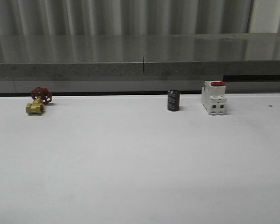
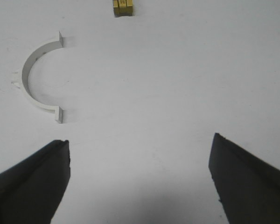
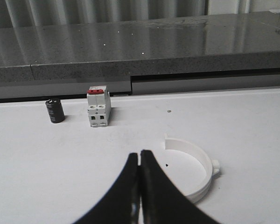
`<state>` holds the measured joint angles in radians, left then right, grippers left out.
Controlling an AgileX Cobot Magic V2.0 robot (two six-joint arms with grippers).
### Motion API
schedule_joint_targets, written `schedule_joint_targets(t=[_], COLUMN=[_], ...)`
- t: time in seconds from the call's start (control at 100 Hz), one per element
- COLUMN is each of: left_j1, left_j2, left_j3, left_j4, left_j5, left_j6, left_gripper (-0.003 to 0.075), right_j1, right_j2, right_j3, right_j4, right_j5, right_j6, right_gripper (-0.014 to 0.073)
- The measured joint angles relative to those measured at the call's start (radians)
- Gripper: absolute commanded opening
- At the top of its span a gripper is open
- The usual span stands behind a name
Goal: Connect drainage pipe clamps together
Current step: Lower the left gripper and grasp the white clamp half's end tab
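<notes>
White table (image 1: 140,177) meets a grey speckled ledge (image 1: 140,56) behind.

No legible text or markings.

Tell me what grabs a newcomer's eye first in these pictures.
In the front view, the red handwheel of the brass valve at the table's far left, and the red-topped breaker at far right beside a black cylinder. In the wrist views, two white half-ring clamps lie apart: one ahead of the open left end effector, the other beside the shut right end effector.
</notes>
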<state>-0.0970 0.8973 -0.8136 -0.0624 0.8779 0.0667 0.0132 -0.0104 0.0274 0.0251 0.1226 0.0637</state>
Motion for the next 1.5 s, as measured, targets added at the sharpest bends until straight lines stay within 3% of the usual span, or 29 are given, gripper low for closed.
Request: schedule_joint_targets(t=[0.25,0.56,1.0,1.5], left_j1=[0.166,0.331,0.383,0.383], left_j2=[0.329,0.677,1.014,1.11], left_j3=[-0.098,-0.307,-0.509,-0.522], left_j4=[0.009,-0.088,-0.094,-0.094], left_j5=[-0.056,-0.077,-0.085,-0.107], left_j6=[0.012,0.224,0.302,0.304], left_gripper=[0.0597,0.0597,0.0597,0.0597], right_j1=[0.0,0.0,0.0,0.0], right_j2=[0.0,0.0,0.0,0.0], right_j3=[0.0,0.0,0.0,0.0], right_j4=[0.0,0.0,0.0,0.0], right_j5=[0.0,0.0,0.0,0.0], right_j6=[0.0,0.0,0.0,0.0], right_gripper=[-0.0067,-0.0067,-0.0067,-0.0067])
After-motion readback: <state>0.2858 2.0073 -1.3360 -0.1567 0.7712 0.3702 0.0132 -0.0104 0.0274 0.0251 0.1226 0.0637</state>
